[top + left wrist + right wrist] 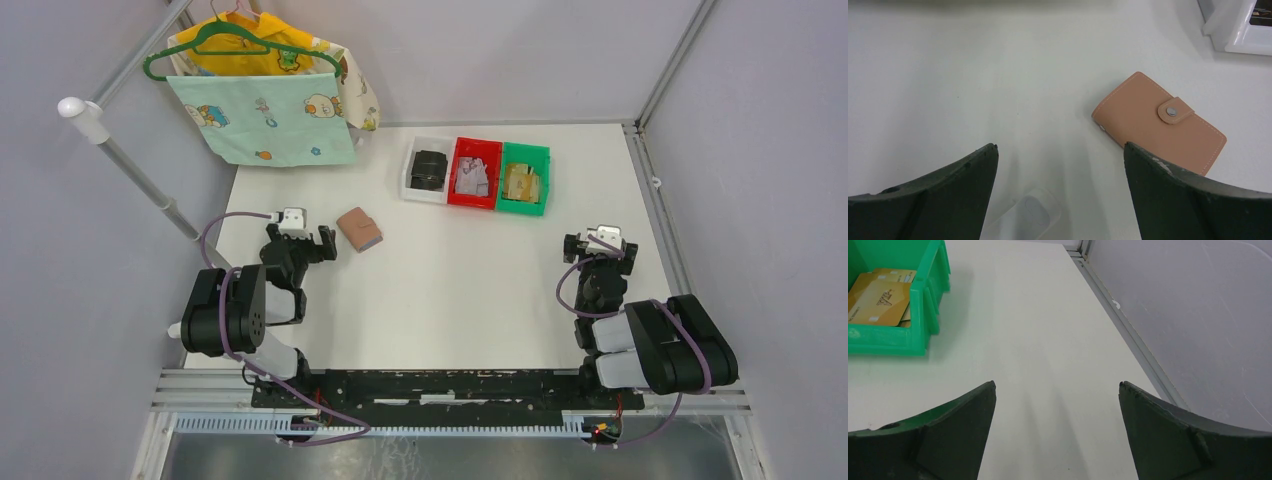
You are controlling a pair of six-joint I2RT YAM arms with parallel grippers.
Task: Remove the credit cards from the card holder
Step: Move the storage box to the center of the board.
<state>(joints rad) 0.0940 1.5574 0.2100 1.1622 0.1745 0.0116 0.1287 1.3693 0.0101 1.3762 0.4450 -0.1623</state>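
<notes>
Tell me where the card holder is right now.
In the top view the card holder lies closed on the left half of the table, just right of the left tool and nearer the robot than the white bin.

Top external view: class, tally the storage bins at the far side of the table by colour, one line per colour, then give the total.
white bin: 1
red bin: 1
green bin: 1
Total: 3
</notes>
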